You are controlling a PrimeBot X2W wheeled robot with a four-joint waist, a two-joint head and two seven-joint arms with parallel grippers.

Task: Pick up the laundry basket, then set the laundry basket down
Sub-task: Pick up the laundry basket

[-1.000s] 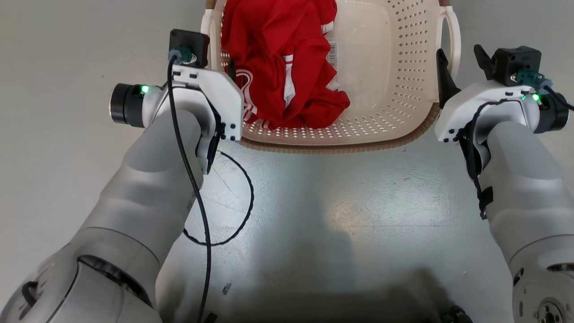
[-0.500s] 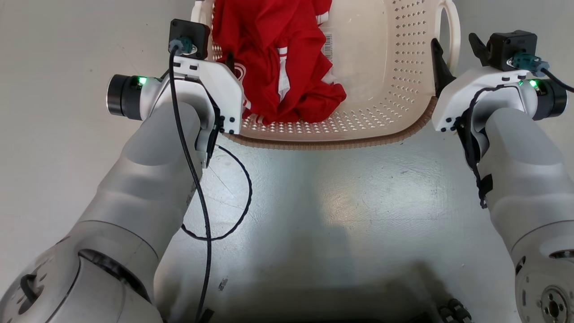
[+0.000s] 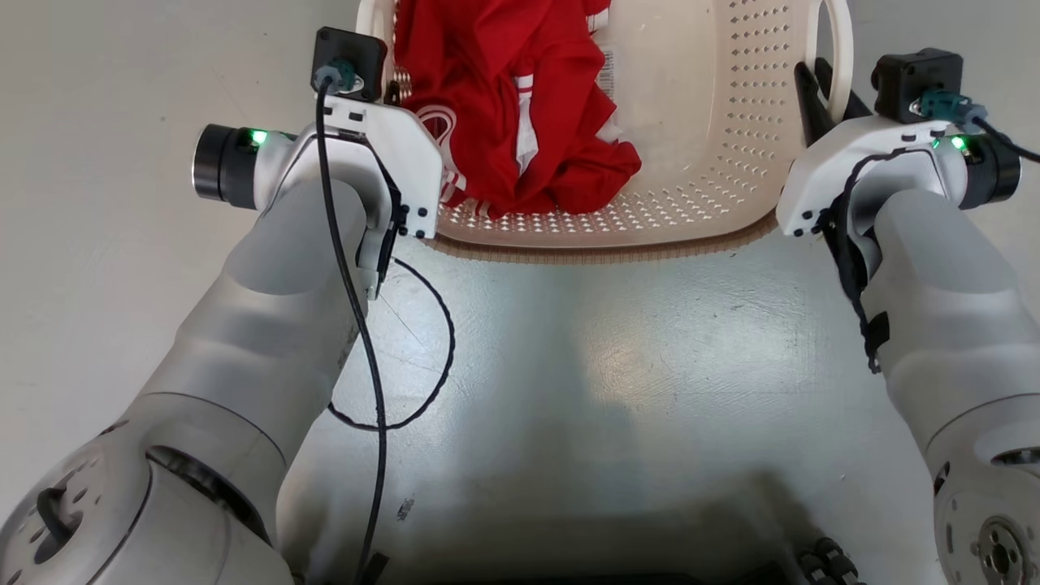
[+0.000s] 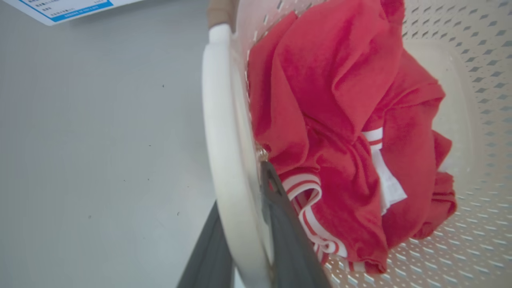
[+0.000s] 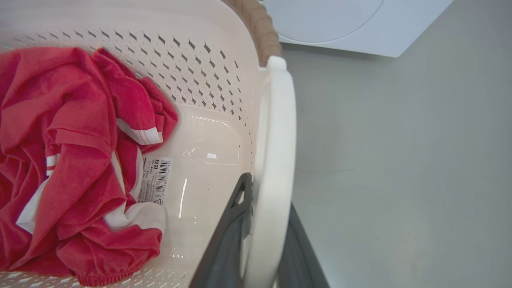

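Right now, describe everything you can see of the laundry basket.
The laundry basket is cream-white plastic, rounded-rectangular, its walls pierced with small holes, with a brown woven-look rim band. A white loop handle stands on each side; the left claw grips one, the right claw the other. Inside lie a crumpled red garment with white stripes and a barcode label. Whether it rests on the grey floor is unclear.
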